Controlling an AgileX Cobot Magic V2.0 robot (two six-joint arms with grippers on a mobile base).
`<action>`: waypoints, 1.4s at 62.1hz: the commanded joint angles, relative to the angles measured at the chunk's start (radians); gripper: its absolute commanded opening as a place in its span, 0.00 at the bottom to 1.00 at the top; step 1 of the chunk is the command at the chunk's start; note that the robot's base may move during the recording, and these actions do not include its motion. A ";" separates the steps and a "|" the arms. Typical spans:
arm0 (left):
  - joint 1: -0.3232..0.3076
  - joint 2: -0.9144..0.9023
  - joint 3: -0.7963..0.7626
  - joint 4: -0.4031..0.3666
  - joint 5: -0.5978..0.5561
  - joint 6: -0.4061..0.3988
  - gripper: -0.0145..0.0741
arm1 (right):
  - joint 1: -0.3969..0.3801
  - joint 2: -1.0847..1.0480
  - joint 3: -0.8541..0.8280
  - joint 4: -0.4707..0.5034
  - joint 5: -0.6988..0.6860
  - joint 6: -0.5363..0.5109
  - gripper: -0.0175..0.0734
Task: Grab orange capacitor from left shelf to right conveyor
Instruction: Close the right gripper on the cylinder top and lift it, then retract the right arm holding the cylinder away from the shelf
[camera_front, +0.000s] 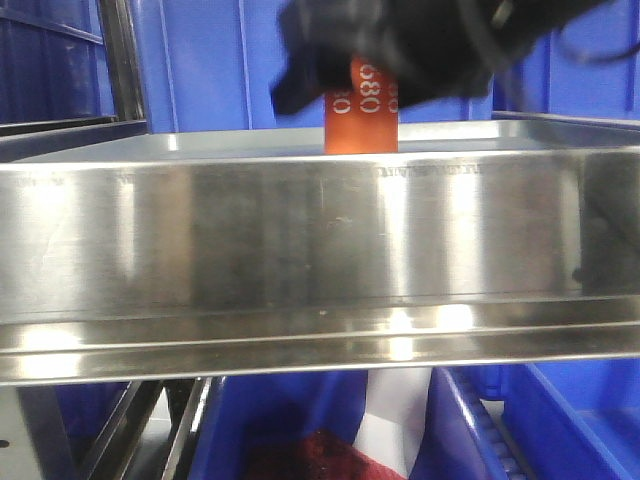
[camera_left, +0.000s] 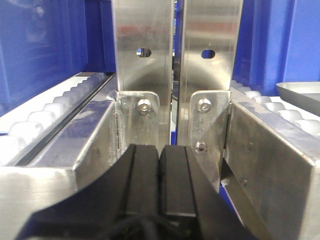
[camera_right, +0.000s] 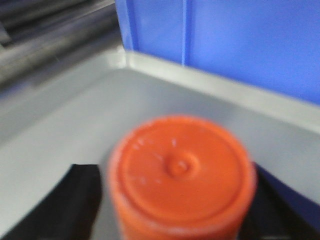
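One orange capacitor (camera_front: 360, 125) on the left shelf (camera_front: 300, 230), with the right gripper (camera_right: 175, 200) around it.
Shelf's tall front lip spans the front view; the capacitor rises behind its edge at 12 o'clock, base hidden. From the right wrist, bare grey tray floor lies open toward a corner at 11 o'clock, with a blue bin wall (camera_right: 240, 45) from 12 to 3. Black fingers (camera_right: 75, 205) flank the cylinder at 9 and 3, seemingly clamped on it. The left gripper (camera_left: 159, 175) is closed on nothing, facing metal uprights (camera_left: 142, 60) at 12.
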 joint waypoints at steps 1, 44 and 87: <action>-0.005 -0.010 0.028 -0.006 -0.088 -0.004 0.02 | -0.009 -0.011 -0.036 0.002 -0.089 -0.001 0.66; -0.005 -0.010 0.028 -0.006 -0.088 -0.004 0.02 | 0.021 -0.463 0.107 0.000 0.010 -0.001 0.25; -0.005 -0.010 0.028 -0.006 -0.088 -0.004 0.02 | 0.029 -1.275 0.395 0.000 0.279 -0.001 0.25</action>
